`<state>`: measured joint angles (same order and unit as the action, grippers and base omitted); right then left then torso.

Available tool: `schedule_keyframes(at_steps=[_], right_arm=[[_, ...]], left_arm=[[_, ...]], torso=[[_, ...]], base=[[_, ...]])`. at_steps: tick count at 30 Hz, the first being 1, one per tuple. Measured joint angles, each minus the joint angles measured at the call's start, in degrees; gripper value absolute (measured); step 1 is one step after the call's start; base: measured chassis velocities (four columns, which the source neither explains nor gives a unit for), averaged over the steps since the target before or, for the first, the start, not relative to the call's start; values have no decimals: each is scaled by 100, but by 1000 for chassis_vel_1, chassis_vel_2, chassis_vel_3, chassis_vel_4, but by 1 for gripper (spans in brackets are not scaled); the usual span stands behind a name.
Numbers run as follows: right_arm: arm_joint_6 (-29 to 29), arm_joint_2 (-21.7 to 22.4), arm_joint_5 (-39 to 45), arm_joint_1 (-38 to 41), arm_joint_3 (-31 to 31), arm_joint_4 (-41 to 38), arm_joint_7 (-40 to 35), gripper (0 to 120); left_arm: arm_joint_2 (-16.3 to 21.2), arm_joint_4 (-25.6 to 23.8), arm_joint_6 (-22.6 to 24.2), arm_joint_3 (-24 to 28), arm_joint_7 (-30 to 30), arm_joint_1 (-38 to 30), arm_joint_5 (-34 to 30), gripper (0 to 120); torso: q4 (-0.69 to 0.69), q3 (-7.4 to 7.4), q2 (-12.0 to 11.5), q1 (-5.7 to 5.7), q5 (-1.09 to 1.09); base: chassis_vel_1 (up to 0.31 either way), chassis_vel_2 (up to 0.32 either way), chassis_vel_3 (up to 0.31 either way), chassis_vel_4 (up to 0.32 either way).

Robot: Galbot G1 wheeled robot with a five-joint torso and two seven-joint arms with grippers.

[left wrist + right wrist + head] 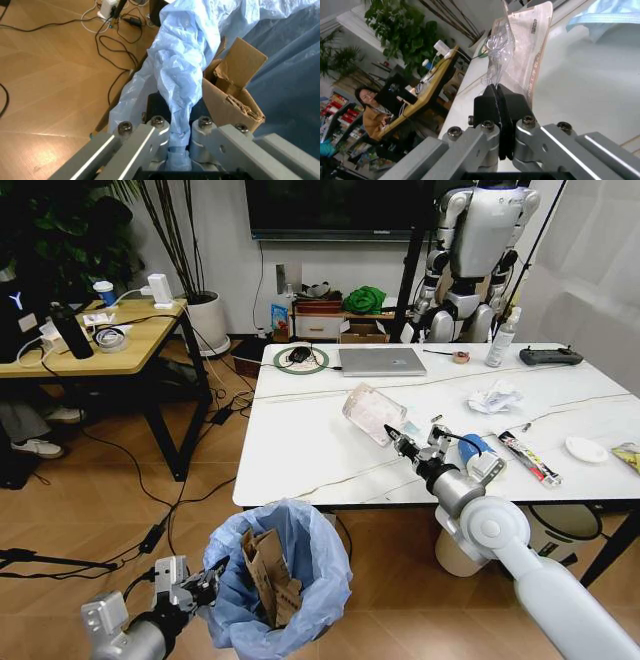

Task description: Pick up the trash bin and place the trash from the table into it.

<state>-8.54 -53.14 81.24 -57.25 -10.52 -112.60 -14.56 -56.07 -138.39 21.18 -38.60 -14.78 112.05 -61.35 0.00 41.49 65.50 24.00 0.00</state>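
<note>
- While the right gripper (394, 437) has its pads pinched tight on the lower corner of the flat clear package (373, 413), that pkg stands tilted up off the table (300, 450), mid-top; the right wrist view shows the black pads closed flat on the film edge w/ no gap.
- Left gripper (212, 578) is clamped on the bunched light-blue bag at the rim of the trash bin (300, 565), holding the bin low in front of the table's near edge, on the robot's left.
- Done so far, judging by how things lie: bin is in hand, and a torn brown cardboard box (268, 570) sits inside it.
- Left to do: the clear pkg isn't in the bin yet, and it's well apart from it, over the table.
- Other trash on the top: blue paper cup (470, 448) just beside the right wrist, white tissue wad (497, 396) farther back, long wrapper (528, 458) to the right, a white disc (585, 448) and a yellow wrapper (629, 455) near the right edge.
- Not trash: laptop (381, 361), black remote (550, 357), spray bottle (501, 340).
- In the way, I'd say: the table's near edge lies between pkg and bin; the cup is close to the arm and could get knocked.
- Wooden desk (100, 345) and floor cables (150, 480) are on the left, clear of both arms.
</note>
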Motion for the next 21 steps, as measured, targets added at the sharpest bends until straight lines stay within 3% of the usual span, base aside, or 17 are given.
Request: schedule_keyframes(at_steps=[21], right_arm=[[5, 181, -57, -76, 272, -256, 255, 0]], left_arm=[[119, 112, 87, 30, -489, -192, -251, 0]], torso=[[0, 0, 0, 0, 0]], base=[[0, 0, 0, 0]])
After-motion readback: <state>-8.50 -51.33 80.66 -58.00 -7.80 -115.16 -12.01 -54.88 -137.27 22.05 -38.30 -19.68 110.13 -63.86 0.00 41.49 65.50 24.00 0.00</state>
